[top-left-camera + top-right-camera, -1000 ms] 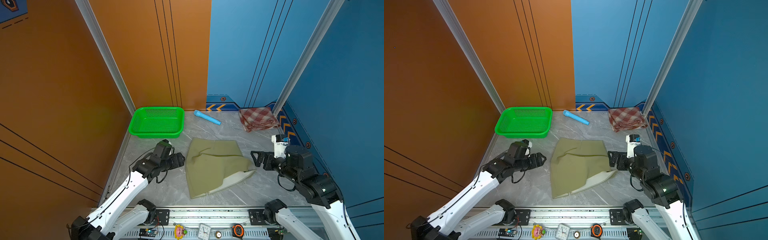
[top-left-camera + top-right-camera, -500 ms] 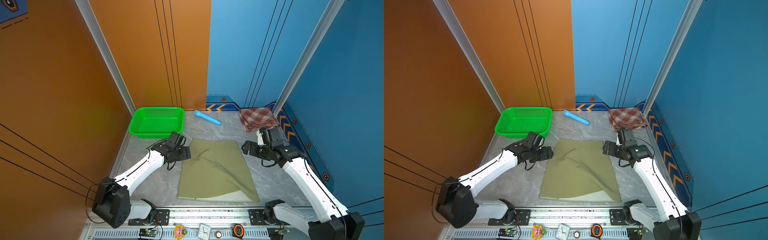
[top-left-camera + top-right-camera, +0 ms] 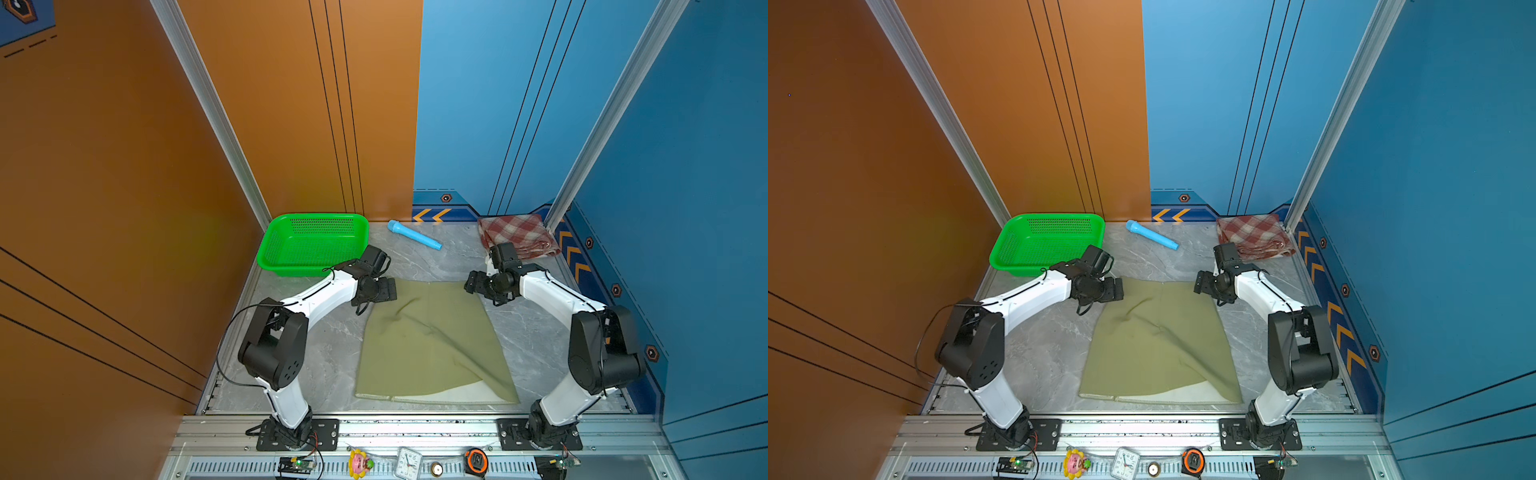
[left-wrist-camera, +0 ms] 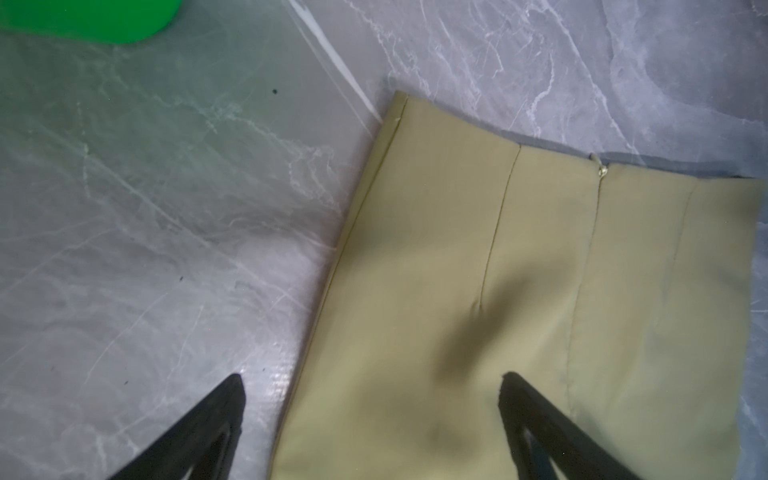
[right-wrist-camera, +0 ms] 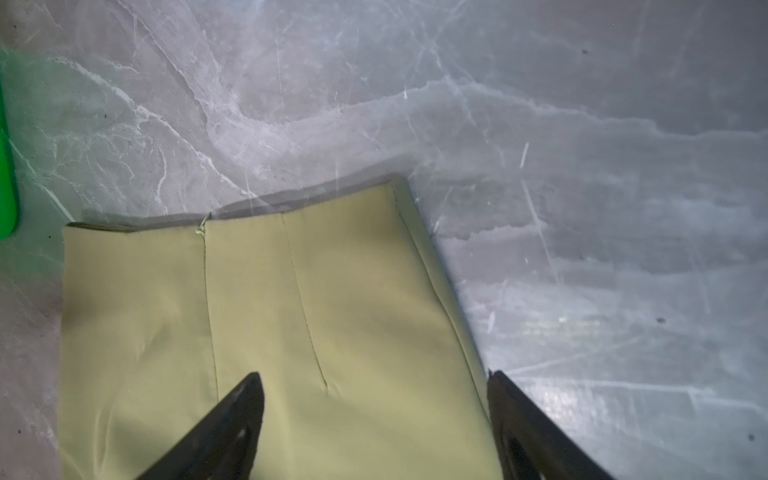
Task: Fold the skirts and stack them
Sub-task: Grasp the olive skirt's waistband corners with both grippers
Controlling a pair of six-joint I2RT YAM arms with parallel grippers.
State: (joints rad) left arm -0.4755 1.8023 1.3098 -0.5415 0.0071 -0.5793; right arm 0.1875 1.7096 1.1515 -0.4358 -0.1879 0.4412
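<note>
The olive-green skirt [image 3: 432, 345] [image 3: 1158, 345] lies spread flat mid-table, waistband at the far end and hem at the front, where a strip of cream lining shows. A folded red-and-cream plaid cloth [image 3: 515, 237] [image 3: 1254, 237] sits in the back right corner. My left gripper [image 3: 388, 289] [image 3: 1119, 289] is open over the waistband's left corner. In the left wrist view the gripper [image 4: 371, 376] straddles the skirt's [image 4: 498, 291] side edge. My right gripper [image 3: 469, 286] [image 3: 1198, 286] is open over the right corner, its jaws [image 5: 374, 373] spanning the cloth [image 5: 291, 311] without gripping it.
A green mesh basket [image 3: 318, 216] [image 3: 1059, 216] stands at the back left, just behind the left wrist. A light-blue tube [image 3: 413, 235] [image 3: 1152, 235] lies at the back middle. Walls close in on both sides. A rail with small objects runs along the front edge.
The olive skirt went from bunched up to spread flat. Both arms reached away from the front to its far waistband corners. The right jaws have narrowed slightly.
</note>
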